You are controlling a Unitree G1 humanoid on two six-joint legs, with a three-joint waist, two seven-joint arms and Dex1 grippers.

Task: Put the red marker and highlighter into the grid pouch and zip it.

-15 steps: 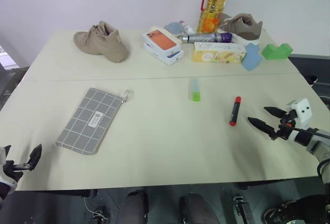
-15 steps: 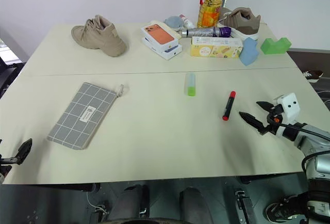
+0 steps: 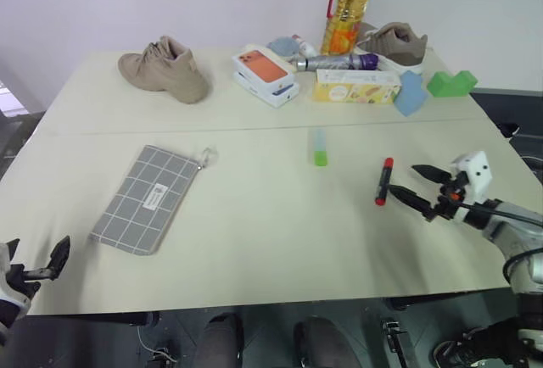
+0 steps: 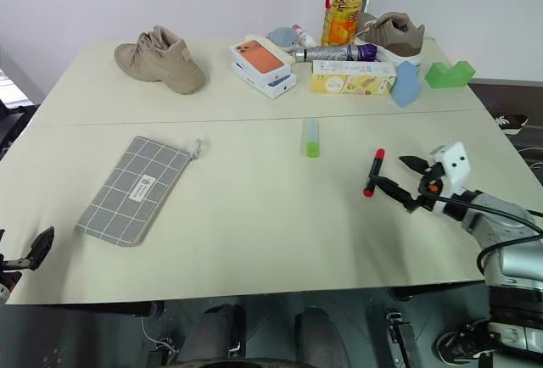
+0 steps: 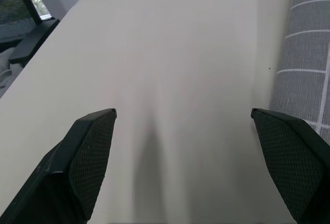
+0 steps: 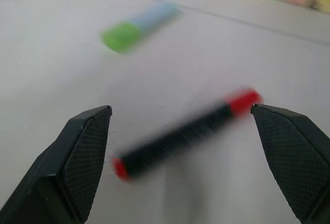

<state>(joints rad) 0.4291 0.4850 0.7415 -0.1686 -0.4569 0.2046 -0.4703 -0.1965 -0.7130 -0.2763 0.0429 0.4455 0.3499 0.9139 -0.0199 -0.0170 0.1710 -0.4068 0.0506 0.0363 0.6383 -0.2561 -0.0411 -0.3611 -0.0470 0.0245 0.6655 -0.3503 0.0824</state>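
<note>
Red marker (image 3: 385,181), slim with a black middle band, lies on the cream table (image 3: 254,241) just ahead of my right gripper (image 3: 416,184), whose fingers are spread and empty. I see the stubby mint-and-green highlighter (image 3: 320,147) nearby, and the grey grid-lined fabric pouch (image 3: 146,197) lies flat beside my released left gripper (image 5: 185,162).

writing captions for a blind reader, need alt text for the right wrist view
A red marker with a black middle lies on a pale table, just ahead of the right gripper, whose jaws stand wide open. Beyond it lies a highlighter with a green end.
</note>
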